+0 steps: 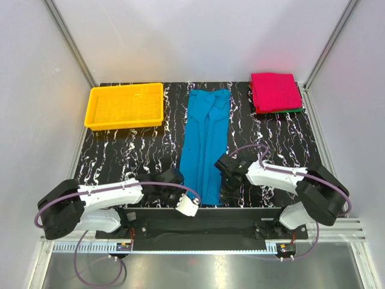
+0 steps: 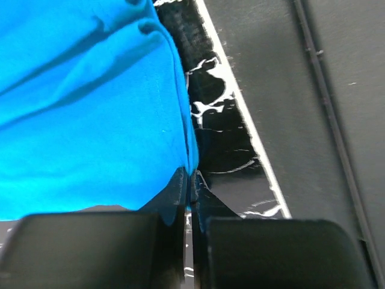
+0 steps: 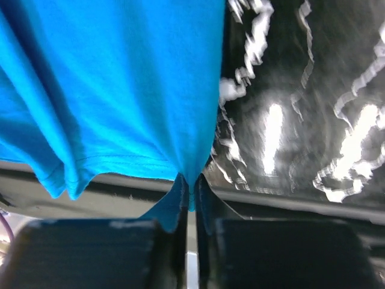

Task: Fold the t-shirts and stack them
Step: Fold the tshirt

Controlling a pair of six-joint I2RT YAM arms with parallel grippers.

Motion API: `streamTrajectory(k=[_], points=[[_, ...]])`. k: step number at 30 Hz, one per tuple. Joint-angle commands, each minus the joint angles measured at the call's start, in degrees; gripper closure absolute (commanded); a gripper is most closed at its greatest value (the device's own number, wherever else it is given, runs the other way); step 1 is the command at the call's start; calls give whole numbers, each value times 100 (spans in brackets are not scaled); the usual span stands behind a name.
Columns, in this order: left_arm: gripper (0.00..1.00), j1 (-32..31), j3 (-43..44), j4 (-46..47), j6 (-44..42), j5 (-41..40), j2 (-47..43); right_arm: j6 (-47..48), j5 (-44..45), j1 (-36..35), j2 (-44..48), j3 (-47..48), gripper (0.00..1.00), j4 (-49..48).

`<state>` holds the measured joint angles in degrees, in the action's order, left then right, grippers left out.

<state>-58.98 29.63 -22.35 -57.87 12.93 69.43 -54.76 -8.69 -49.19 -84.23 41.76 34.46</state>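
Left end effector (image 2: 190, 195) and right end effector (image 3: 191, 195) are both pressed together, each pinching a thin sliver of hem at a near corner of the teal t-shirt (image 1: 206, 144). My worry is that a corner slips out or the layers split mid-fold. The shirt lies lengthwise mid-bench (image 1: 138, 156) with its hem at the near edge. There's bare bench either side, and the yellow tray (image 1: 125, 105) and pink shirt stack (image 1: 275, 91) sit well apart at the far corners.

A teal-blue cloth t-shirt (image 1: 206, 141) lies folded lengthwise into a long, slightly wrinkled strip down the middle of the black marbled tabletop (image 1: 138, 156), while a magenta-pink folded t-shirt (image 1: 275, 91), a neat rectangle, rests on a dark green folded t-shirt (image 1: 293, 110) at the far right corner.
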Motion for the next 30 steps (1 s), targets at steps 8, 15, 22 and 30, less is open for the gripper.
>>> streamTrajectory(k=[8, 15, 22, 30], points=[[100, 44, 912, -1325, 856, 861, -430, -140, 95, -21, 1303, 542, 100, 1485], [100, 1151, 1747, -1167, 970, 693, 201, 1070, 35, 1243, 513, 1614, 100, 1355], [100, 2039, 3082, -727, 918, 343, 1458, 2057, 139, 2281, -1067, 3247, 100, 1072], [100, 2725, 4560, -455, 629, 122, 3119, 2417, 70, 2941, -2492, 4560, 100, 1134]])
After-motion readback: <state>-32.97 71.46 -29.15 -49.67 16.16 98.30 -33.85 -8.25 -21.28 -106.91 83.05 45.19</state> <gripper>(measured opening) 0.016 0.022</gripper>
